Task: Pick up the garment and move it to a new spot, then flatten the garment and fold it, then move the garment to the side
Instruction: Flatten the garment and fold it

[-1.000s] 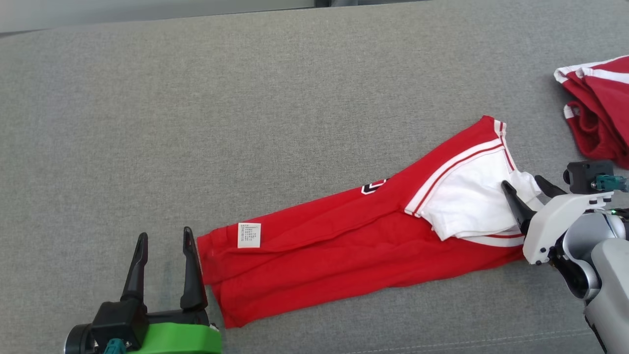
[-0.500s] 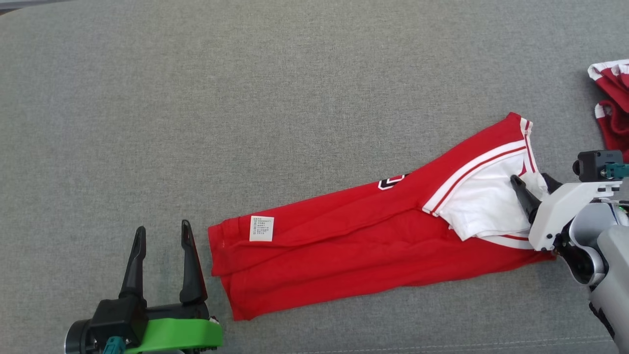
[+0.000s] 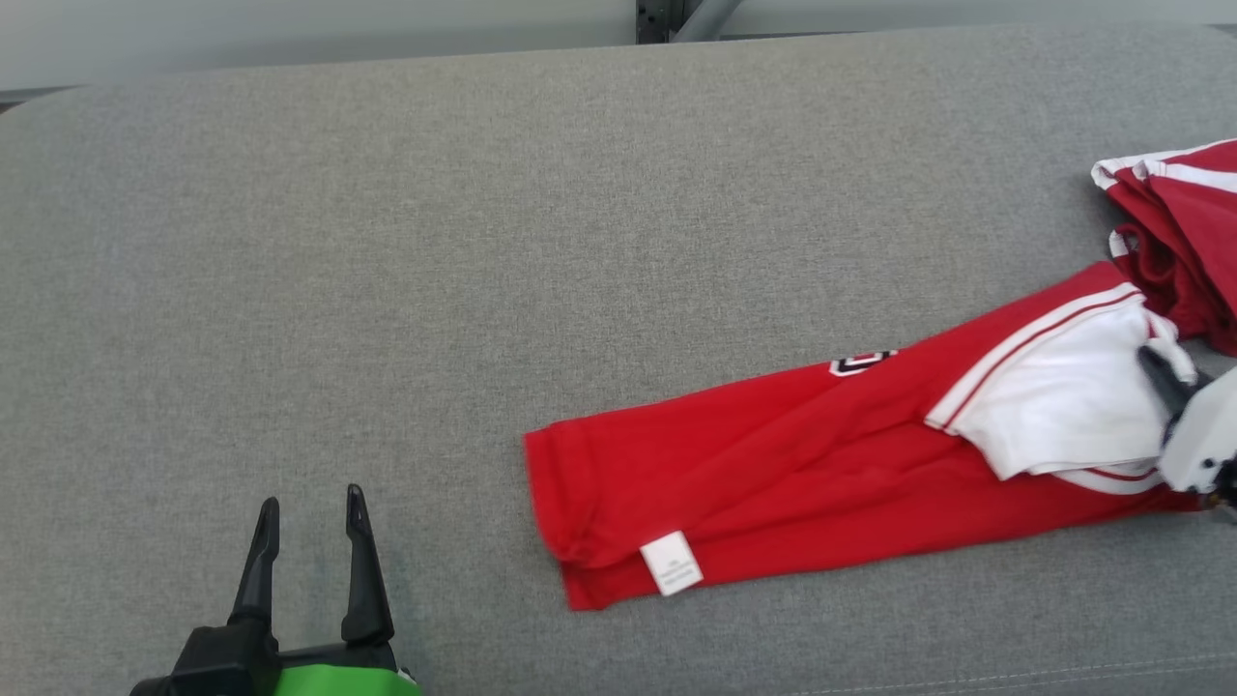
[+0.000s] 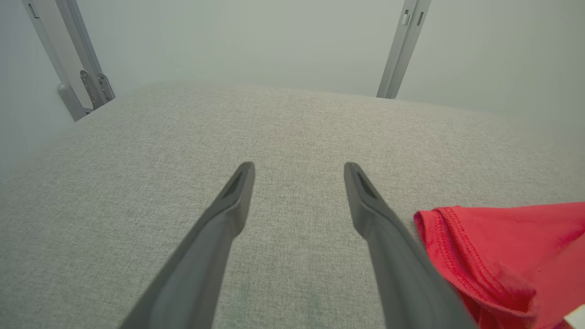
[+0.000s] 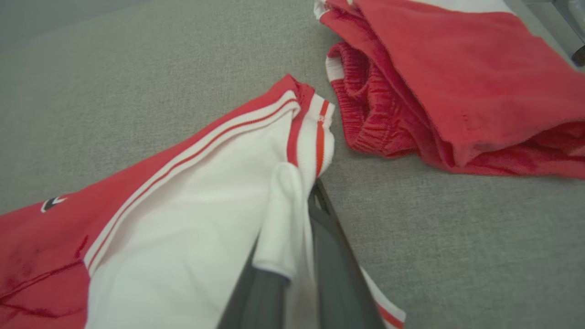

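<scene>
Right pincer (image 5: pixel 315 195) clenched on a white fold of the red shirt (image 3: pixel 773 464); left pincer (image 3: pixel 311 497) spread wide, holding nothing.

The shirt lies stretched out on the grey cloth cushion (image 3: pixel 483 242), right of its middle. The white sleeve end is at the right pincer, and the hem with its white label (image 3: pixel 672 563) points toward the left pincer, near it but apart. Just beside the sleeve end lies a folded red garment (image 3: pixel 1184 227) with white trim. Beyond the cushion's far edge stands a pale wall with grey metal struts (image 4: pixel 406 45).
</scene>
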`<state>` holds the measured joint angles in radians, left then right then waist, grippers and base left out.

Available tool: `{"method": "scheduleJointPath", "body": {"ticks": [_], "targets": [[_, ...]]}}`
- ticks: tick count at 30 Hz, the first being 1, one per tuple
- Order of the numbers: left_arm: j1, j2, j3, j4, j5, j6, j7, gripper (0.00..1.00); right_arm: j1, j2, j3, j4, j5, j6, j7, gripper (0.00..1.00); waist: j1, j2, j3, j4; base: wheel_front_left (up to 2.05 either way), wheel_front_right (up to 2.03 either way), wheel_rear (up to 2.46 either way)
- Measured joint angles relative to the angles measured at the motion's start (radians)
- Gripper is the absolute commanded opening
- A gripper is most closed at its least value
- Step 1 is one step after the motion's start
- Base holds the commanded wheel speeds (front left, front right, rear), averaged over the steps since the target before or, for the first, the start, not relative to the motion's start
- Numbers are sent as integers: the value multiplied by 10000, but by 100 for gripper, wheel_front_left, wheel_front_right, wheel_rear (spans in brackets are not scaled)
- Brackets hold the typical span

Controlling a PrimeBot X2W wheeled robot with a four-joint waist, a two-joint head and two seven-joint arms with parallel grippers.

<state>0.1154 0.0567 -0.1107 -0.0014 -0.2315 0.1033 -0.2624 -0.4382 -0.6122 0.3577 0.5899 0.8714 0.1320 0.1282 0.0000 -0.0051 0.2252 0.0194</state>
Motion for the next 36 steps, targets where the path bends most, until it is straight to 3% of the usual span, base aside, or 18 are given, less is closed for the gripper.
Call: {"method": "scheduleJointPath", "body": {"ticks": [6,11,16,20,24,28,36], "targets": [[259,-46,-27,71,31,-151,-2,100,35,-1127,-901,196,161,-13,-424,0,0,0,-468,-8,0,0,0],[459,-50,-31,65,-125,-105,-2,100,279,-940,-690,-1703,211,-13,-506,0,0,0,-653,-10,0,0,0],[486,-54,-213,38,-232,-17,-2,100,965,65,405,-4067,-86,-13,77,0,0,0,-592,-124,0,0,0],[415,-56,-364,54,-169,-2,-2,100,1162,1384,1273,-4807,-846,-13,451,0,0,0,-404,-202,0,0,0],[222,-58,-562,132,-117,27,-2,100,1152,2917,1879,-4533,-1687,-13,619,0,0,0,-189,-225,0,0,0],[62,-63,-754,303,-73,27,-2,100,1139,3868,2243,-3983,-2372,-15,554,0,0,0,-72,-85,0,0,0],[68,-61,-838,466,-125,140,-2,100,1188,4521,2382,-3356,-2872,-15,372,0,0,0,34,178,0,0,0]]}}
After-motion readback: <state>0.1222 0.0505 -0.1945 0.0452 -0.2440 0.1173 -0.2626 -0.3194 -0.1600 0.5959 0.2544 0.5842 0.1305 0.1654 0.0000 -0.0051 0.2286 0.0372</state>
